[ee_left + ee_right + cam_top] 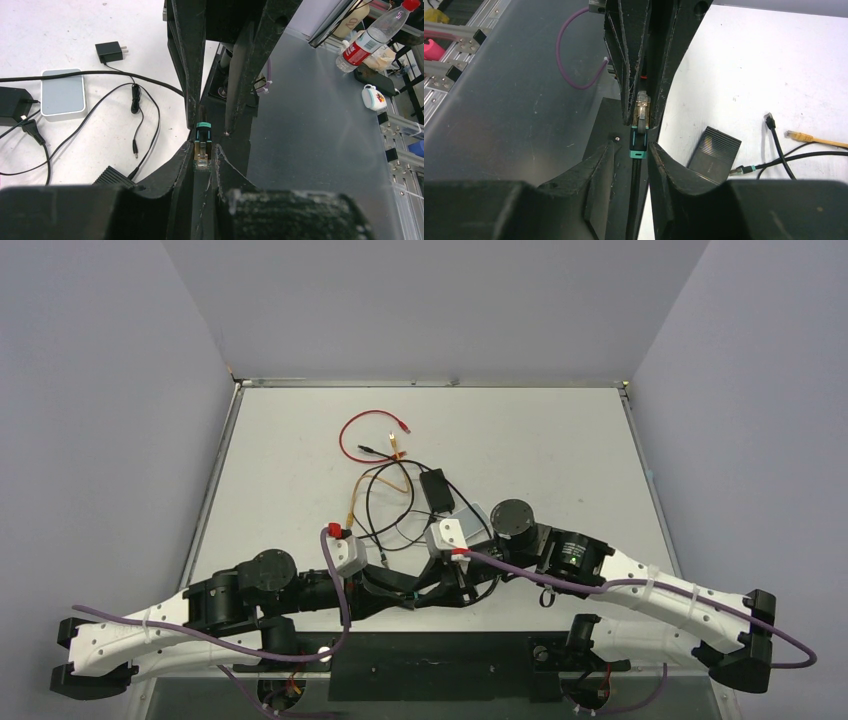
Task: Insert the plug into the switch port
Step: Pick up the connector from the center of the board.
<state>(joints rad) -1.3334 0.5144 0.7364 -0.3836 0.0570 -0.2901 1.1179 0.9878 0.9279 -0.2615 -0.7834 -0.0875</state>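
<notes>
Plug: clear network connector with a teal boot on a black cable, held in the air on the arm-base side of the grey pad.
Left wrist only: pad, wall adapter (just beyond the pad).
Right wrist only: orange cable.
Left gripper: clamped on the clear tip.
Right gripper: jaws part-open, straddling the boot, with a gap showing on one side.

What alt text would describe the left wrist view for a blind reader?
The left gripper pinches a teal-booted network plug at centre; the right gripper straddles its far end. Cables and a light grey pad lie on the white table.
</notes>
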